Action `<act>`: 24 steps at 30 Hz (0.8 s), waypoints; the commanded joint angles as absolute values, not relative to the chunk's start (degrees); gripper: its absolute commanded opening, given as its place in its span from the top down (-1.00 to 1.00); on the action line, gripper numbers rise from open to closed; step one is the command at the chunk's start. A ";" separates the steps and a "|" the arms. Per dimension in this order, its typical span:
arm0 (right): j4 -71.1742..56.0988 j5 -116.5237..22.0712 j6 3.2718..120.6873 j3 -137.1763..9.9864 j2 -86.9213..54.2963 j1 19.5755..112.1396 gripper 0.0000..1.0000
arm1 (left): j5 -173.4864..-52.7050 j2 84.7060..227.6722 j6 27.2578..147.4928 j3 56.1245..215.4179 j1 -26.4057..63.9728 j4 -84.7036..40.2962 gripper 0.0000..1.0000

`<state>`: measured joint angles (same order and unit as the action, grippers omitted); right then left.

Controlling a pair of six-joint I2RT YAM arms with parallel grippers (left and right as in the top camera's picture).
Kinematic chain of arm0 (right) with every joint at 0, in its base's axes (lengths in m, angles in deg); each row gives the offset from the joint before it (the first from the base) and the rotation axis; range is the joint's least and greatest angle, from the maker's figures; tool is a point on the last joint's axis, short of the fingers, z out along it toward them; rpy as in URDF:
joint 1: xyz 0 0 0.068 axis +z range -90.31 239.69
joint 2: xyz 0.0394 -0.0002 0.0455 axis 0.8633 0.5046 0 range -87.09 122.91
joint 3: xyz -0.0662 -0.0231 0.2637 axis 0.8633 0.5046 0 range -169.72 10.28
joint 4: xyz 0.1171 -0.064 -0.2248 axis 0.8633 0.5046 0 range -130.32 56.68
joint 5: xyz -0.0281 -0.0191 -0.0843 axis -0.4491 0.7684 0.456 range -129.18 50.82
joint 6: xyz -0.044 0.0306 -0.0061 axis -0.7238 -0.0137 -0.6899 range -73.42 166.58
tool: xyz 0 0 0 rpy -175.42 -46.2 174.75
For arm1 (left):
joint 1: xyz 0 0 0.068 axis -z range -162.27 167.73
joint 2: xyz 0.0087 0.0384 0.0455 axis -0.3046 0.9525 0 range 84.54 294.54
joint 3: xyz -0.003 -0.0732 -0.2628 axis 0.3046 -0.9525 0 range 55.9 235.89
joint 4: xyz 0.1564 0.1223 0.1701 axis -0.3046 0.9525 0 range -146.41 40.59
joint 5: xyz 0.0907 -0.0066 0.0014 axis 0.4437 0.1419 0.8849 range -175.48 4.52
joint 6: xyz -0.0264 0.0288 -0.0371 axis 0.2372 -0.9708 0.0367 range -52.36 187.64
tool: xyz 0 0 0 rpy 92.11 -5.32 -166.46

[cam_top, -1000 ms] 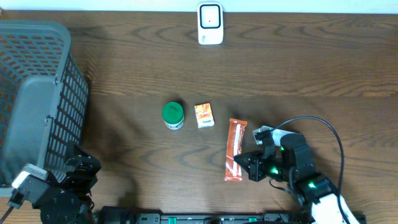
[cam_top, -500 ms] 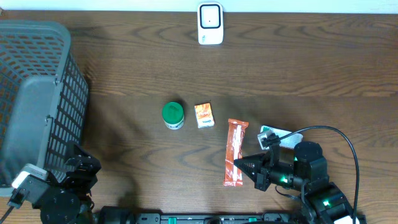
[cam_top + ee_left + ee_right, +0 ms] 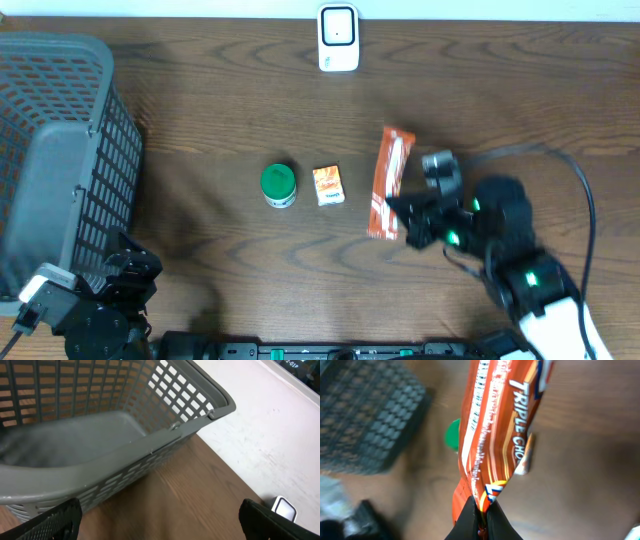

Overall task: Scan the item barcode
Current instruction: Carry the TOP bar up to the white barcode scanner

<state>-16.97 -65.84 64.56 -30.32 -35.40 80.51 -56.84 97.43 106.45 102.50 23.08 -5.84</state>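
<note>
The right gripper (image 3: 479, 511) pinches one long edge of the orange Triple Choc bar (image 3: 389, 180) — held near the small orange box (image 3: 328, 186), well short of the white scanner (image 3: 338, 38). The left gripper (image 3: 160, 520) stands spread wide by the grey basket (image 3: 150, 450).

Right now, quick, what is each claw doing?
Left claw: open, holding nothing.
Right claw: closed on one long edge of the orange snack bar.
</note>
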 commanded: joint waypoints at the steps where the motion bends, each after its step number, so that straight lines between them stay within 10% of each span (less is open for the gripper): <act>1: -15.59 -59.56 57.54 -38.58 -23.47 80.80 0.97 | -56.49 97.30 106.51 102.35 22.88 -5.84 -0.96; 24: -6.24 -23.19 38.51 -92.83 31.13 82.63 0.97 | -56.49 97.30 106.51 102.35 22.88 -5.84 -0.96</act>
<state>-6.24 -31.68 43.79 -87.76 26.32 80.97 -56.86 97.43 106.45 102.46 23.08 -5.80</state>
